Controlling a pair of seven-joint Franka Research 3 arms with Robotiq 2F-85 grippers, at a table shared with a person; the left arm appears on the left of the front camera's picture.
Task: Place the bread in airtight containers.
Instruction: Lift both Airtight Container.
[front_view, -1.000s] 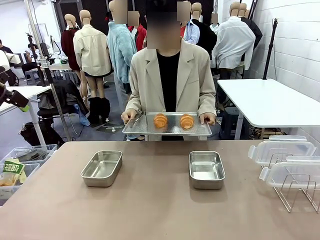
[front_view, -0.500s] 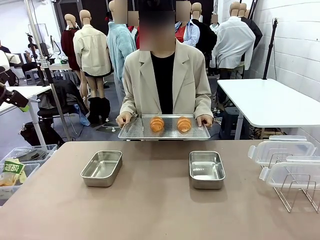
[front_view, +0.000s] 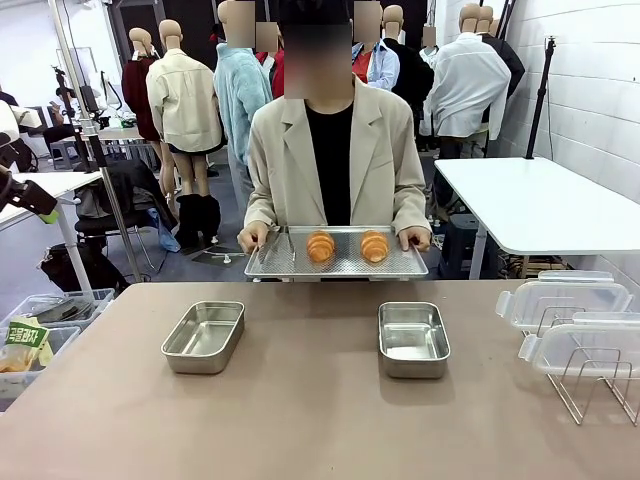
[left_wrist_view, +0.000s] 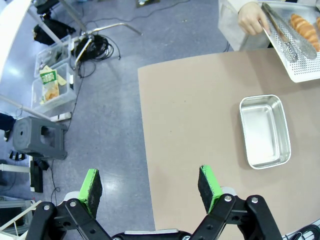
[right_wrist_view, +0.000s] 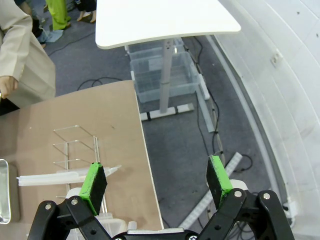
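Observation:
Two golden bread rolls (front_view: 321, 246) (front_view: 375, 245) lie on a perforated metal tray (front_view: 337, 265) that a person holds in both hands at the far edge of the table; one roll (left_wrist_view: 303, 27) also shows in the left wrist view. Two steel containers stand without lids on the brown table, one at the left (front_view: 204, 337) (left_wrist_view: 264, 131), one at the right (front_view: 413, 339). My left gripper (left_wrist_view: 150, 185) hangs open high over the table's left edge, nothing between its fingers. My right gripper (right_wrist_view: 156, 181) is open over the table's right edge and the floor.
Clear white-rimmed lids (front_view: 562, 299) rest on a wire rack (front_view: 590, 378) at the table's right; the rack (right_wrist_view: 76, 148) shows below my right gripper. Metal tongs (left_wrist_view: 281, 31) lie on the tray. A white side table (front_view: 540, 205) stands at the right, storage bins (front_view: 35, 335) on the floor at the left.
The person has shifted the tray slightly to the right and a little lower toward the table's far edge. Both grippers stay open.

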